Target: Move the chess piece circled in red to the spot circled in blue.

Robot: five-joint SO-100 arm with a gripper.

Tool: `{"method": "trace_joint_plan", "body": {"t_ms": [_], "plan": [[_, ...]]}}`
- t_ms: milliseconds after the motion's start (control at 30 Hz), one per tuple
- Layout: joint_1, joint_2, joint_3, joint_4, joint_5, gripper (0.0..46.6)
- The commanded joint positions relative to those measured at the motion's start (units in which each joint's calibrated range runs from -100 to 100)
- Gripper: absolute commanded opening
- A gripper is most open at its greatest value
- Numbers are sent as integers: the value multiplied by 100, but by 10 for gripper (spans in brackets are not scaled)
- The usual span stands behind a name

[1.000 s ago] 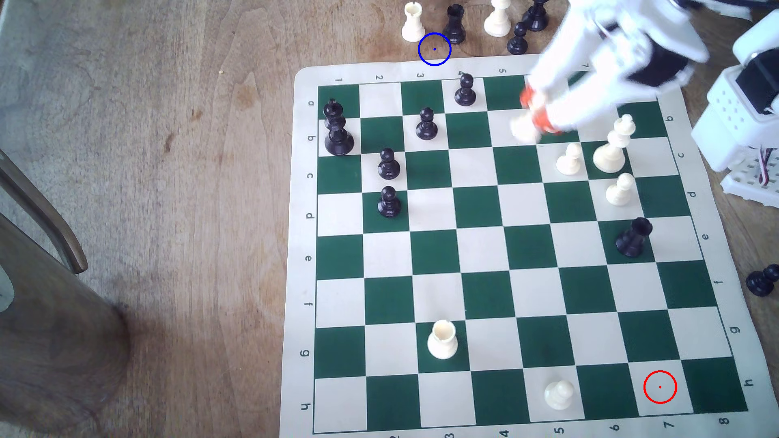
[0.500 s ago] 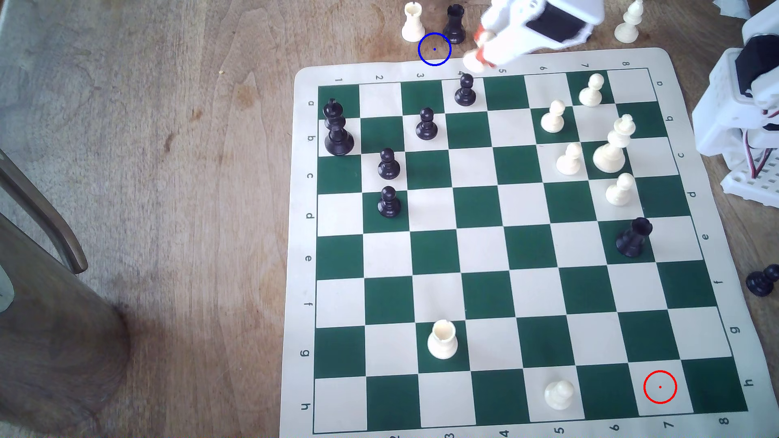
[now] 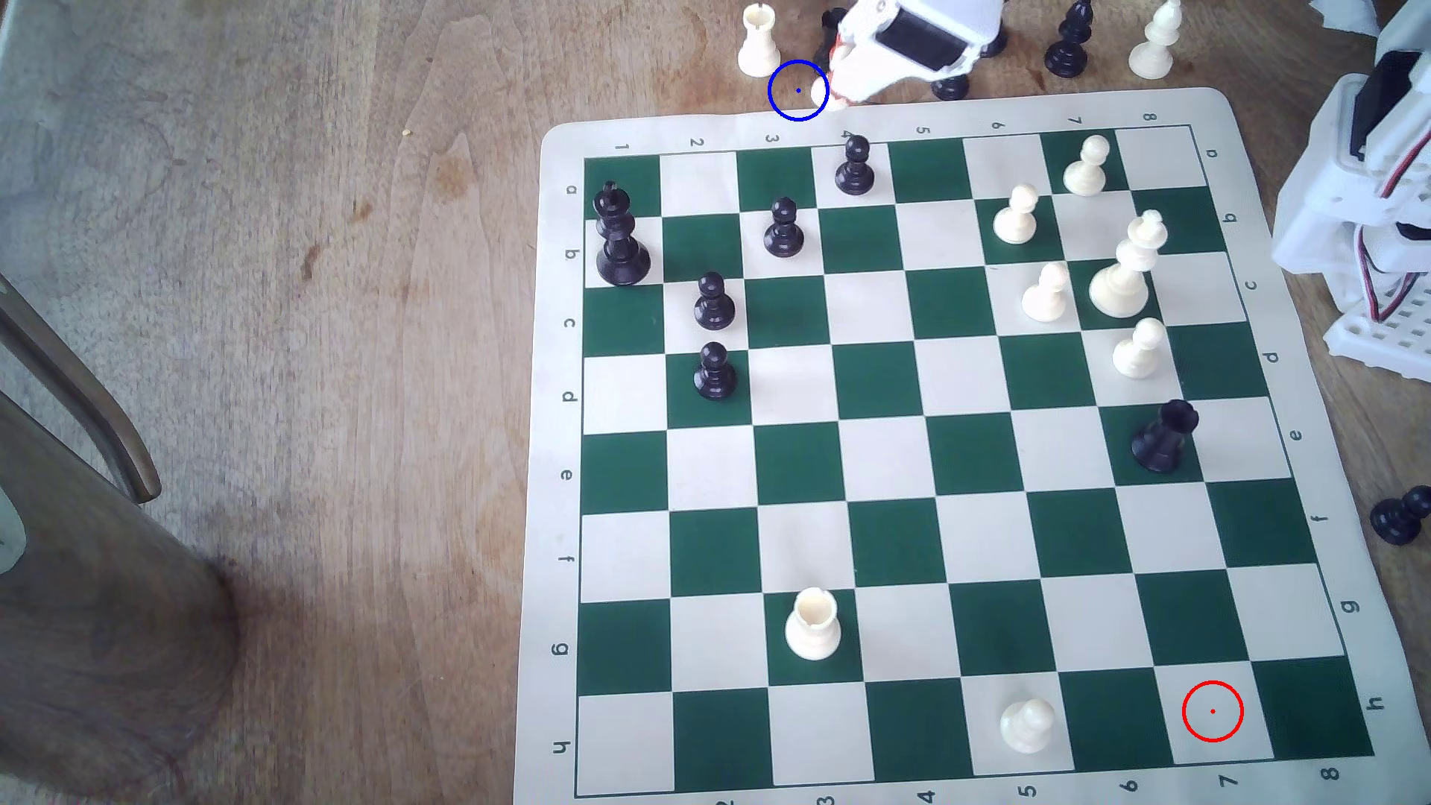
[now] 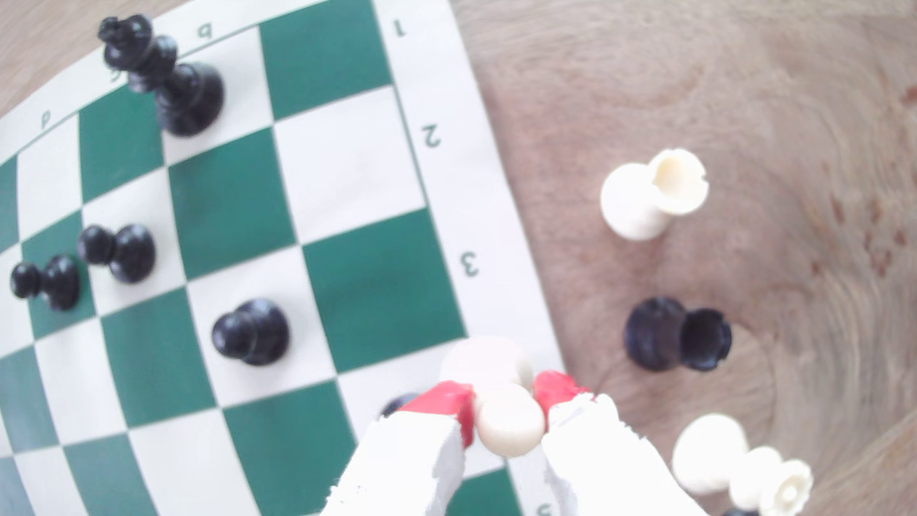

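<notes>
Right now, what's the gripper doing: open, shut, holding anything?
Gripper: shut on the cream pawn, red pads pinching it just below the head, at the edge of the blue ring.

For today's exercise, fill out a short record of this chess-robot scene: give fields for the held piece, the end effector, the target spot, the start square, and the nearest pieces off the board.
Held piece: cream pawn, gripped at the head between red-tipped fingers
End effector: shut on the pawn, at the board's row-a edge near column 4
Target spot: blue ring on bare wood, just beyond the board edge; the pawn overlaps its rim on the exterior view's right
Start square: red ring at h7, vacant
Nearest off-board pieces: cream rook; black rook
</notes>
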Motion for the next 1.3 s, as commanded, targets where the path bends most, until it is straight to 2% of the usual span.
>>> {"method": "trace_joint_plan", "body": {"t_ms": [0,667,1267], "plan": [[143,324,-357,-249,63,2],[440,1233,-1173,-569,230,2],[526,1665,-1391,-847,332,2]]}}
